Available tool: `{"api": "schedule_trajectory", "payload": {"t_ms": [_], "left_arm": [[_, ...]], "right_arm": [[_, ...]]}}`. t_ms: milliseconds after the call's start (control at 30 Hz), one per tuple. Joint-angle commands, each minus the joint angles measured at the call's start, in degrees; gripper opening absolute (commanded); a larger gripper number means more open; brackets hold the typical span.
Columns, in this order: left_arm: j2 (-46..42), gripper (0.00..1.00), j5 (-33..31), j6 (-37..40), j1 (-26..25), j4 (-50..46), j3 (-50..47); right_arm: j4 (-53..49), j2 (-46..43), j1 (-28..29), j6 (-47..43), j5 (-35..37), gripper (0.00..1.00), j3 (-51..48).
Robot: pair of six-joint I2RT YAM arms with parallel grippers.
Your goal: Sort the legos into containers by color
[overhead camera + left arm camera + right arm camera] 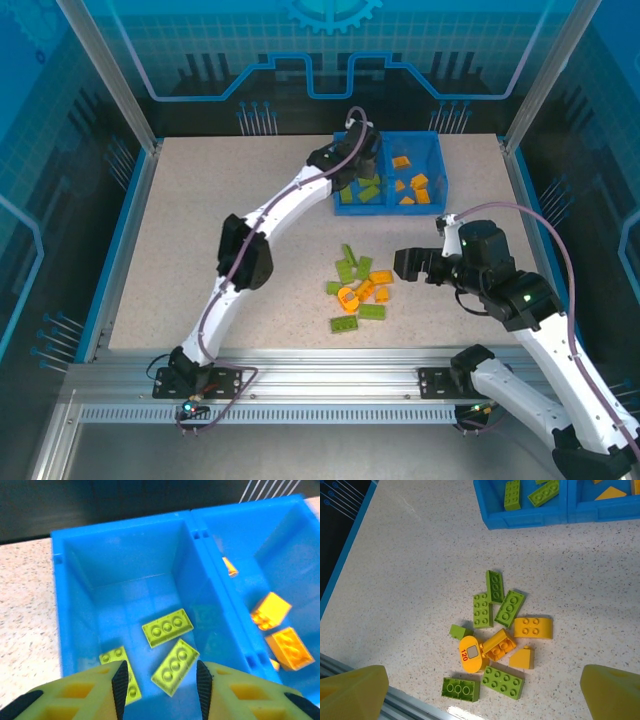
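Over blue plastic bin [75, 595] | left pincer [160, 672] narrow, empty | right pincer [481, 670] wide, empty | risk: tightly piled lime and orange plastic bricks [499, 645], two colours grabbed together

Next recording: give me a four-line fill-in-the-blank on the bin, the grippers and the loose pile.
The left gripper hangs over the left compartment, where every brick is ____.
The right compartment holds bricks coloured ____.
The right gripper hovers near the loose pile, its jaws ____.
The oval orange piece in that pile is printed with the number ____.
Missing words: green; orange; open; 120.
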Motion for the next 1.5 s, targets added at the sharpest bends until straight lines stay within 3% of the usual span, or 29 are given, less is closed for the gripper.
{"api": "schedule_trajectory", "payload": {"t_ms": [0,167,300,500,633,767,900,967,1167,1467], "left_arm": [[-18.43,0.43,3.35,-1.5,-2.99,8.2,-15.31],[-43.49,0.43,6.79,2.88,-8.09,19.73,-43.78],[-58.93,0.43,12.97,11.31,-11.34,20.88,-57.87],[-76.53,0.48,25.23,32.1,-12.51,12.55,-70.36],[-84.64,0.59,29.62,48.05,-12.63,7.38,-78.35],[-88.71,0.76,32.11,58.79,-12.8,7.38,-85.01],[-88.26,0.9,33.9,61.58,-12.78,5.75,-86.43],[-87.25,0.95,35.02,62.04,-12.75,4.04,-86.36],[-86.8,0.99,35.88,62.38,-12.84,2.6,-86.98],[-86.94,0.99,36.24,62.92,-12.84,2.56,-87.71]], "right_arm": [[0.82,1.41,1.0,0.45,0.26,1.0,-0.65],[3.51,6.92,1.76,-0.37,-0.81,1.0,-2.12],[6.06,13.54,3.22,-1.55,0.28,1.0,-2.34],[8.05,25.55,3.07,5.05,6.92,0.91,-2.88],[10.87,32.23,2.87,13.16,6.23,0.89,-4.32],[12.31,36.03,2.07,24.3,5.79,0.89,-5.45],[12.6,37.5,1.75,35.46,7.46,0.89,-7.02],[10.5,39.52,1.59,38.98,8.32,0.84,-6.29],[9.41,45.48,1.48,45.09,7.79,0.8,-2.3],[12.51,53.74,1.8,47.22,5.49,0.79,1.07]]}}
